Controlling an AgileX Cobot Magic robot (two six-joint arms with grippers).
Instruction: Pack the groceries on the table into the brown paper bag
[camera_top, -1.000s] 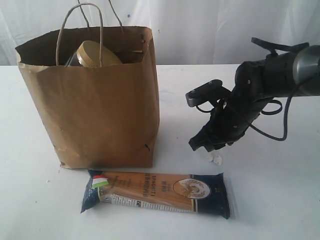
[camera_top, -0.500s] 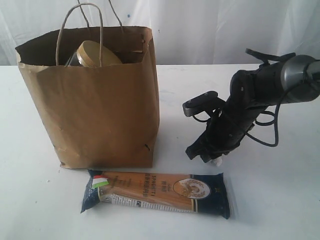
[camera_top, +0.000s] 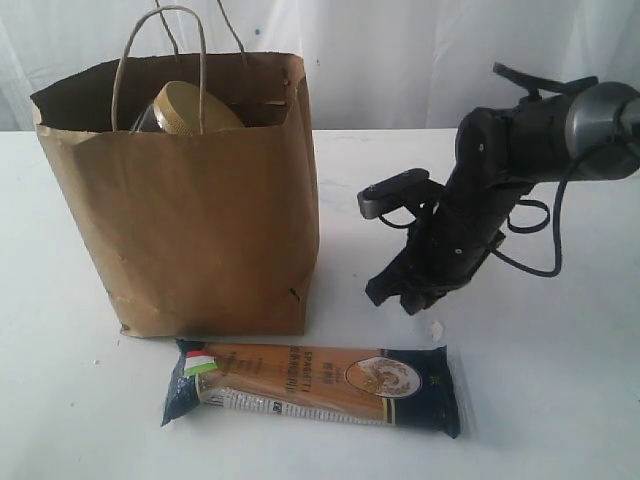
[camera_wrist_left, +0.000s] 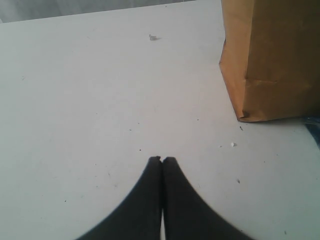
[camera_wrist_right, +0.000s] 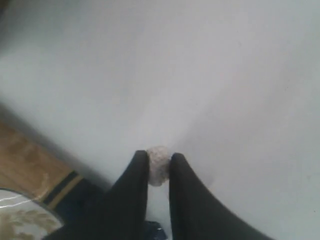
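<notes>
A small white lump lies on the table just below the right gripper, whose jaws are closing. In the exterior view the brown paper bag is seen to its left, the open mouth well above it.

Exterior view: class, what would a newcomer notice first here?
The tall brown paper bag stands left, a gold-lidded jar showing at its mouth. The long spaghetti pack lies on the table before it, and the right gripper, right of the bag, is closing just above a small white lump.
</notes>
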